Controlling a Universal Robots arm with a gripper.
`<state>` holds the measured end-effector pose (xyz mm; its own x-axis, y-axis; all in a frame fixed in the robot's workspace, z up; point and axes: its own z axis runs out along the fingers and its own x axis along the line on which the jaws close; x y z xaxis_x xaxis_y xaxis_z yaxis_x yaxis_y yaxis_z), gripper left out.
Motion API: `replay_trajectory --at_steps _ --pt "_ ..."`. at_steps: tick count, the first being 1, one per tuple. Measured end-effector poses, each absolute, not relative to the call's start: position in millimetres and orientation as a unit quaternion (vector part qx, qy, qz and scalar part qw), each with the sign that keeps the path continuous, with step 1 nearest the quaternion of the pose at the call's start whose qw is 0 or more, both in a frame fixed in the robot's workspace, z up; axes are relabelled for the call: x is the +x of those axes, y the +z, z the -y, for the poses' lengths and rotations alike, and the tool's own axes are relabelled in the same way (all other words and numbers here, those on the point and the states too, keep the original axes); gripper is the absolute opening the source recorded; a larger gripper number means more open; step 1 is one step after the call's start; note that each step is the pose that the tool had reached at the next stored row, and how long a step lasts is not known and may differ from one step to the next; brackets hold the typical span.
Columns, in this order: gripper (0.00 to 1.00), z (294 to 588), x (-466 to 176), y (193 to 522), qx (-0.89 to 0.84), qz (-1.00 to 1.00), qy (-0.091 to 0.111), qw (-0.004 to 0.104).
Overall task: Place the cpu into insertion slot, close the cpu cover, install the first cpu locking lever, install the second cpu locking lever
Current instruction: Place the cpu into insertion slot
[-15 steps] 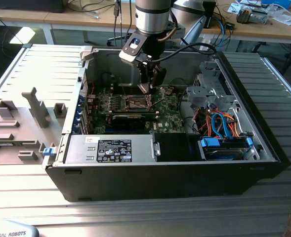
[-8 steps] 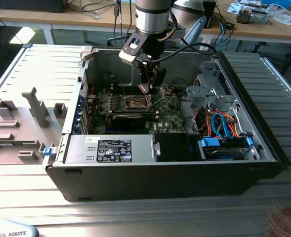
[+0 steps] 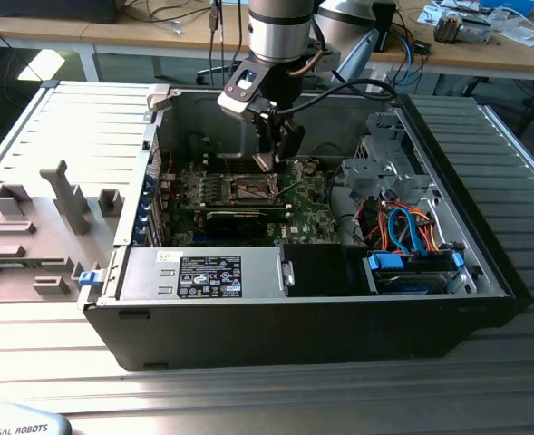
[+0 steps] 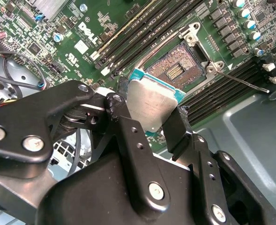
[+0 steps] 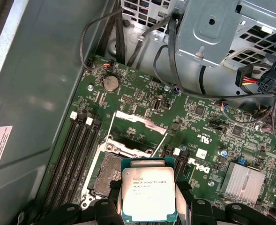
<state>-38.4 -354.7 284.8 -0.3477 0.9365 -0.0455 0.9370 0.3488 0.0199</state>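
My gripper (image 4: 149,115) is shut on the cpu (image 4: 152,104), a square chip with a silvery top, gripped by two opposite edges between the black fingers (image 4: 120,117). In both wrist views the cpu (image 5: 148,193) hangs tilted just above and beside the insertion slot (image 5: 110,171), whose dark contact field (image 4: 175,70) lies uncovered. The cpu cover (image 5: 137,119) stands swung open at the slot's far side, and a thin lever rod (image 4: 243,80) sticks out loose. In the exterior view the gripper (image 3: 267,163) hovers inside the open computer case, over the slot (image 3: 248,188).
Long memory slots (image 5: 74,154) flank the socket. A finned heatsink (image 5: 243,180), a black card (image 3: 239,217), the power supply (image 3: 203,272), a drive cage (image 3: 389,163) and orange and blue cables (image 3: 407,227) crowd the case. A grey fixture plate (image 3: 31,227) lies at the exterior view's left.
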Motion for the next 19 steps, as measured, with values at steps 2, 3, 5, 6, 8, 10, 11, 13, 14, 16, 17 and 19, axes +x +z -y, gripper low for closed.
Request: replay_trajectory --at_steps 2,3,5,6,8,10,11,13,14,16,17,19 --pt "0.54 354.6 -38.4 284.8 0.572 -0.82 -0.005 0.024" --pt "0.54 354.7 -38.4 284.8 0.573 -0.819 -0.005 0.024" --pt "0.54 354.7 -38.4 284.8 0.575 -0.818 -0.005 0.024" --pt "0.54 354.7 -38.4 284.8 0.575 -0.817 -0.005 0.024" --pt "0.54 354.7 -38.4 284.8 0.577 -0.816 -0.005 0.024" --pt "0.54 354.7 -38.4 284.8 0.579 -0.815 -0.005 0.024" --pt "0.54 354.7 -38.4 284.8 0.579 -0.815 -0.005 0.024" --pt "0.54 354.7 -38.4 284.8 0.581 -0.814 -0.005 0.024" --pt "0.54 354.7 -38.4 284.8 0.581 -0.813 -0.005 0.024" --pt "0.54 354.7 -38.4 284.8 0.582 -0.813 -0.005 0.024" --pt "0.54 354.7 -38.4 284.8 0.583 -0.812 -0.005 0.024" --pt "0.54 354.7 -38.4 284.8 0.584 -0.811 -0.005 0.024"
